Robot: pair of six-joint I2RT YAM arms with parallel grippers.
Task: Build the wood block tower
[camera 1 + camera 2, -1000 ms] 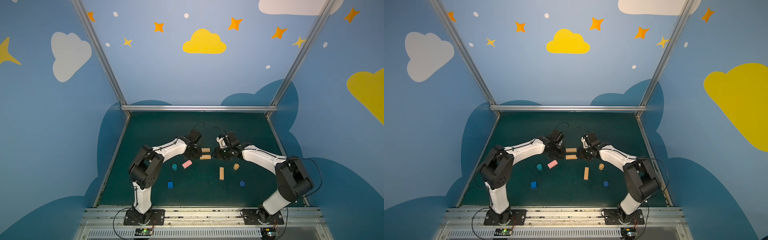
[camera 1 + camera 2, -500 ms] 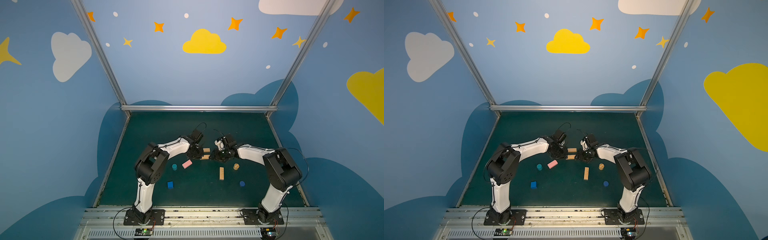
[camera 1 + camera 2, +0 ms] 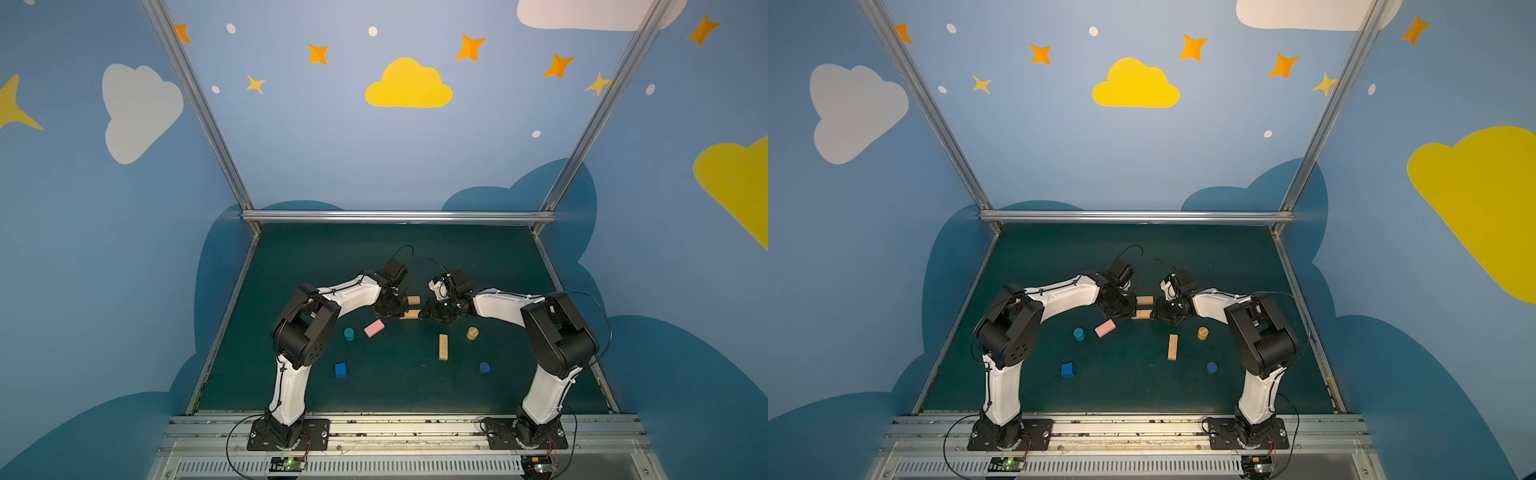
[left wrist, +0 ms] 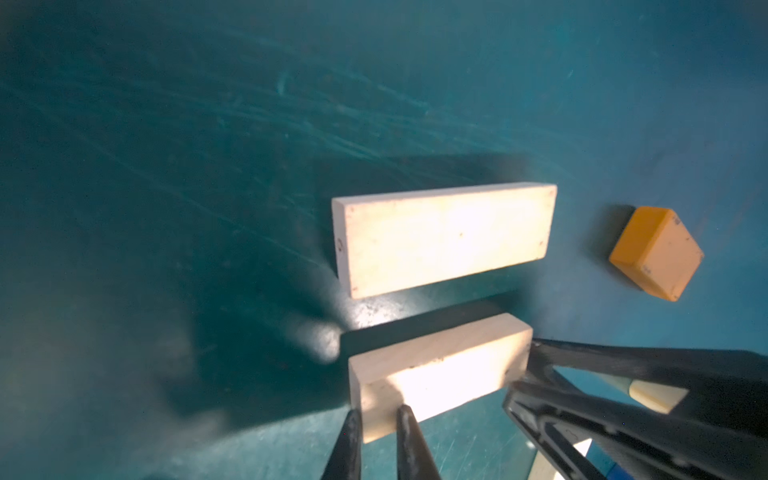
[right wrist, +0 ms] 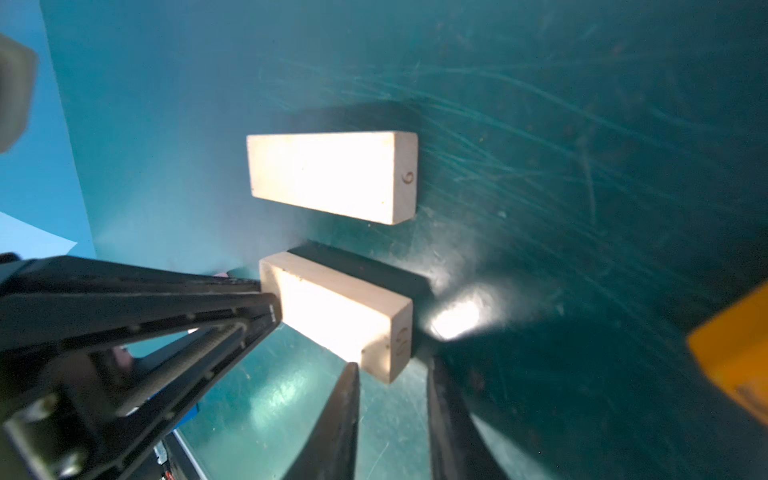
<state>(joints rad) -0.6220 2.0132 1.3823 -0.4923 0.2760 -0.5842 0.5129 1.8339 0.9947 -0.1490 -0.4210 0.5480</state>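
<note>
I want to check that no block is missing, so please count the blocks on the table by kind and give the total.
Tan bars: 3 (far bar, near bar, lone bar)
Pink bar: 1
Orange block: 1
Short cylinders: 3 (teal cylinder, tan cylinder, dark-blue cylinder)
Blue cube: 1
Total: 9

Green mat (image 3: 478, 253): tan bars (image 3: 443, 346), pink bar (image 3: 374, 328), cylinders (image 3: 472, 333), blue cube (image 3: 340, 369).

Right fingers (image 5: 351, 399) nearer near bar (image 5: 336, 320)
</note>
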